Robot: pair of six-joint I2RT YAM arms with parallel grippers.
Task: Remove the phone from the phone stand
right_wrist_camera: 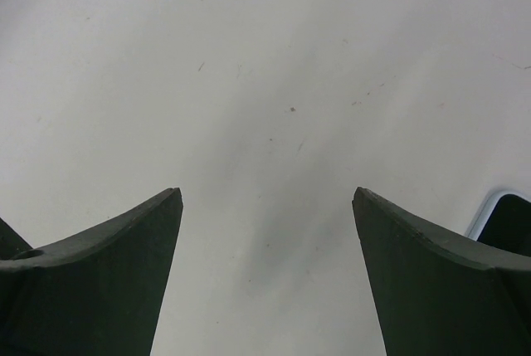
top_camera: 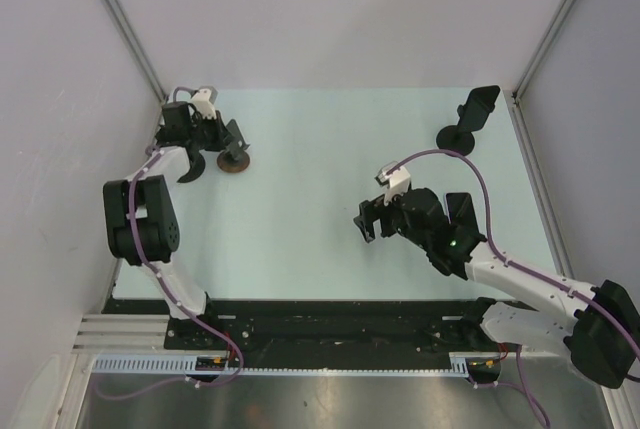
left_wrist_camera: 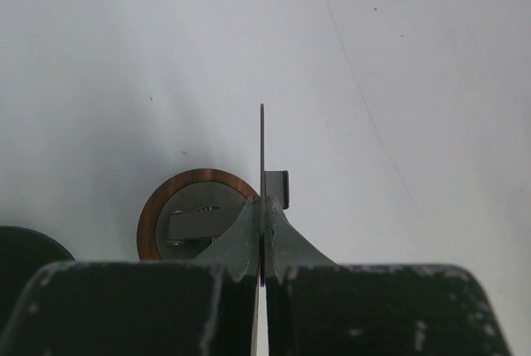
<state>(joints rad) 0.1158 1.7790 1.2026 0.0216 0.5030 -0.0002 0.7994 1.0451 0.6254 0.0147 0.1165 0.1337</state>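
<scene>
Brown-based stand (top_camera: 236, 161) is seen at 10 o'clock on the table (top_camera: 320, 149), black stand (top_camera: 468, 121) at 1 o'clock.
Left wrist: thin plate (left_wrist_camera: 262, 144) of the stand is clenched by left gripper (left_wrist_camera: 262, 211).
Right wrist: right gripper (right_wrist_camera: 267, 198) is released and holds nothing; phone (right_wrist_camera: 508, 221) corner is seen at 4 o'clock.

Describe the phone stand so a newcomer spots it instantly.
Go to the far right corner of the pale table. The stand sits there alone: a round base with a tilted cradle rising from it. It is all black and upright, unlike the brown-rimmed stand at far left.
</scene>
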